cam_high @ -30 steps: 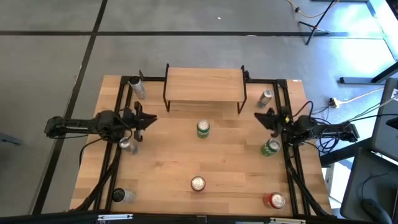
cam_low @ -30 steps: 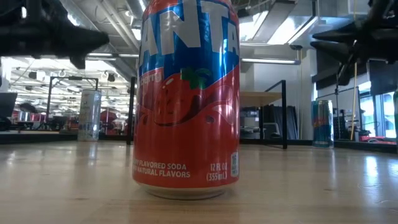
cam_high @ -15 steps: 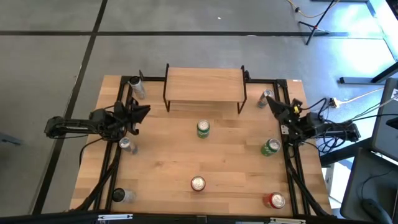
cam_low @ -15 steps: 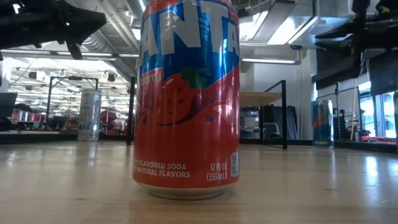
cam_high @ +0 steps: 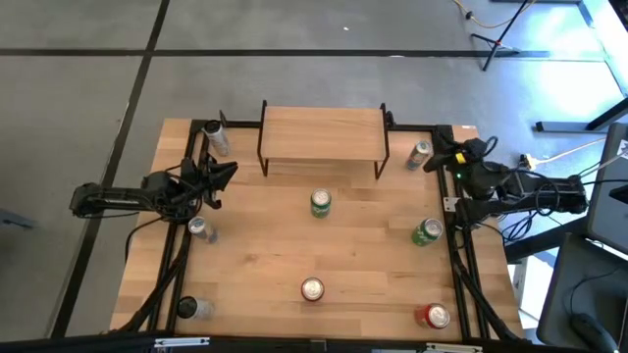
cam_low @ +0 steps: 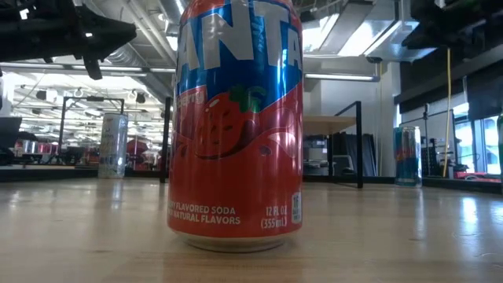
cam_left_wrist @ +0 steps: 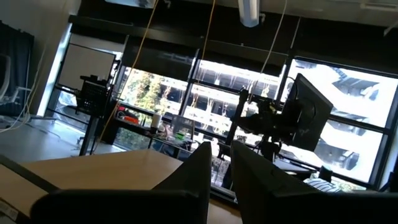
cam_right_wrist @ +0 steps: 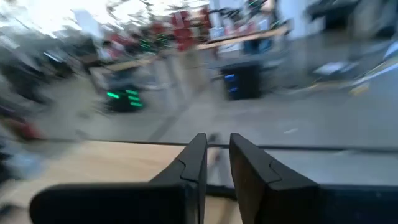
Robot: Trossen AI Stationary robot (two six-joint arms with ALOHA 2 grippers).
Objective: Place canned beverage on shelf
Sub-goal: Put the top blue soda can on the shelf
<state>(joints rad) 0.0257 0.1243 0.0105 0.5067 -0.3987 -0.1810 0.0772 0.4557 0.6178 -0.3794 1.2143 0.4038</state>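
From above, the shelf (cam_high: pixel 323 134) at the worktop's (cam_high: pixel 255 255) far edge carries nothing, while every can, including the green can (cam_high: pixel 320 203) just before it, stands on the worktop, so I judge no placing done. Both wrist views show the left hand (cam_left_wrist: pixel 215 163) and right hand (cam_right_wrist: pixel 217 155) nearly pressed together, empty.

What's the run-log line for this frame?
left gripper: shut, empty, left of shelf | right gripper: shut, empty, by silver can | shelf: no cans
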